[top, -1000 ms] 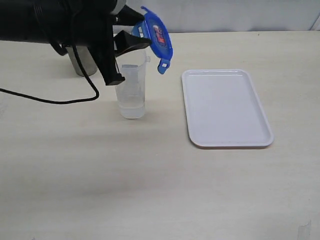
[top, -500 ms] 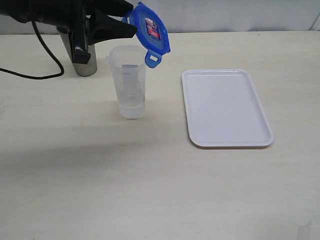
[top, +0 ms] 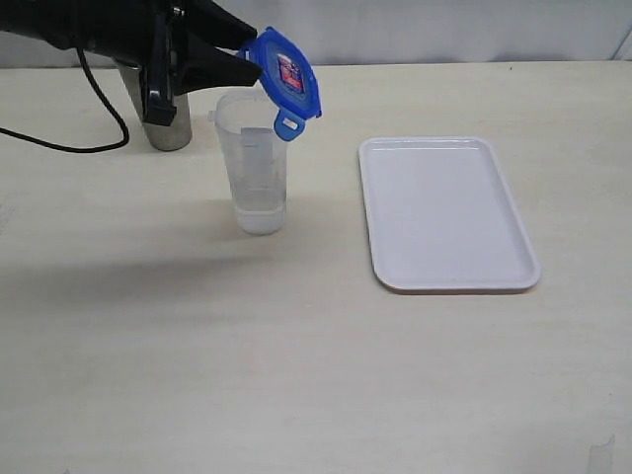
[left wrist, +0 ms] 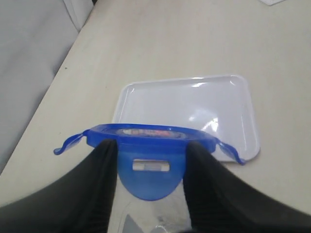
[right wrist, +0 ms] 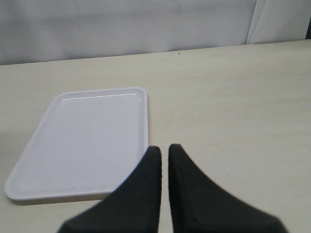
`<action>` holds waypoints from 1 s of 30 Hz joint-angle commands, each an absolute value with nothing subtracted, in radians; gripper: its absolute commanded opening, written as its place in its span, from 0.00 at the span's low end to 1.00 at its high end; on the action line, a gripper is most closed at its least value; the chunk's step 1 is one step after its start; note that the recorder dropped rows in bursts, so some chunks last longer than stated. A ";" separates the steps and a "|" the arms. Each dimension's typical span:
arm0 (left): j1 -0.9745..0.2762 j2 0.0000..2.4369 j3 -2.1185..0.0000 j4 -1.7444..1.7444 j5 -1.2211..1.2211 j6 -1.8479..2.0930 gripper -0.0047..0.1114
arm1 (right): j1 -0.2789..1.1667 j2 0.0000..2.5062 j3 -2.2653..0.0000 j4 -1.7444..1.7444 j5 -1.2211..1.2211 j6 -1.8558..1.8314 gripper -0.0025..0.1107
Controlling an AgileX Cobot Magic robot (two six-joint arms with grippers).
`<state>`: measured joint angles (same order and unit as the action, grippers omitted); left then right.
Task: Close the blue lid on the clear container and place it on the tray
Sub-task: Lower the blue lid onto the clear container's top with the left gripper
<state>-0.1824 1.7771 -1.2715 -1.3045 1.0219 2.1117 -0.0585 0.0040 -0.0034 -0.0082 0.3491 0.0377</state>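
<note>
We start with the pale table, which carries everything. On its right half lies the tray, flat and bare, its long side running near to far. The left arm comes in from the far left, and behind it a dull steel cup stands on the table, apart from the task. Just right of that cup, and well left of the tray, the clear container stands upright with its mouth open, its long axis vertical. Above that mouth hangs the blue lid. It is pinched by its edge in the left jaws, which sit partly closed around it from the left. The lid is steeply tilted, its labelled face turned towards the right, and one loose flap dangles close to the right side of the container's rim. We cannot tell whether the flap touches the rim. The container lies almost straight below the left jaws and a little near of them, so we judge that the lid must be levelled and lowered along the container's upright axis. The left arm is plainly the nearer. The right jaws are pressed together on nothing, with the tray's right edge just to their left.
</note>
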 commanded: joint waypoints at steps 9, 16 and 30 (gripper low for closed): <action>-0.115 1.865 -1.281 -1.317 1.079 2.143 0.04 | -0.066 0.000 0.000 -0.009 0.346 0.039 0.07; -0.115 1.870 -1.281 -1.301 1.060 2.143 0.04 | -0.066 0.000 0.000 -0.009 0.346 0.039 0.07; -0.115 1.871 -1.281 -1.220 1.017 2.106 0.04 | -0.066 0.000 0.000 -0.009 0.346 0.039 0.07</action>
